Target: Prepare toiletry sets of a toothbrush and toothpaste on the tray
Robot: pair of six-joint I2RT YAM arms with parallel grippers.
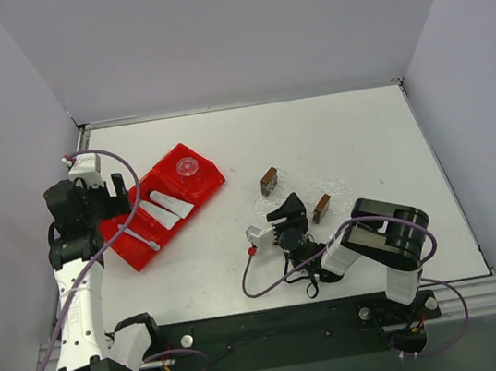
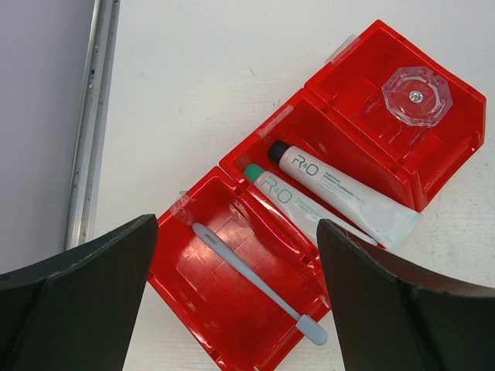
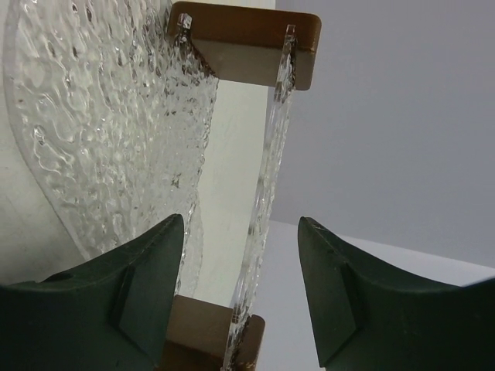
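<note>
**Item 1.** Thin pale blue plastic toothbrush (image 2: pixel 259 282). It lies flat in the nearest compartment of the red three-compartment plastic bin (image 2: pixel 197 305), just ahead of the left tool (image 2: pixel 236 232) and between its two fingers. The long axis runs diagonally. The narrow end is toward the finger at the wrist view's left, the broader end toward the other finger.

**Item 2.** Two flat white toothpaste tubes (image 2: pixel 340 189), printed "R&O". They lie side by side in the middle compartment, beyond the toothbrush from the left tool and roughly parallel to it. The caps (one black, one green) are at the view's left end.

**Item 3.** Left tool. Fingers spread wide over the bin, holding nothing.

**Item 4.** Clear, textured, round-cornered plastic tray (image 3: pixel 100 116). It sits just beside the right tool (image 3: pixel 241 224), off the finger at that view's left. Whether it lies flat or leans cannot be told.

**Item 5.** Right tool. Fingers apart, straddling one clear panel of the small clear rack with brown ends (image 3: pixel 267 154), with no contact visible.

**Views.**
- Only the overhead view shows the bin and rack well apart on the white surface (image 1: pixel 343 134).
- The caps and print show only at the left wrist.
- The tray's texture is plain only at the right wrist.
</note>
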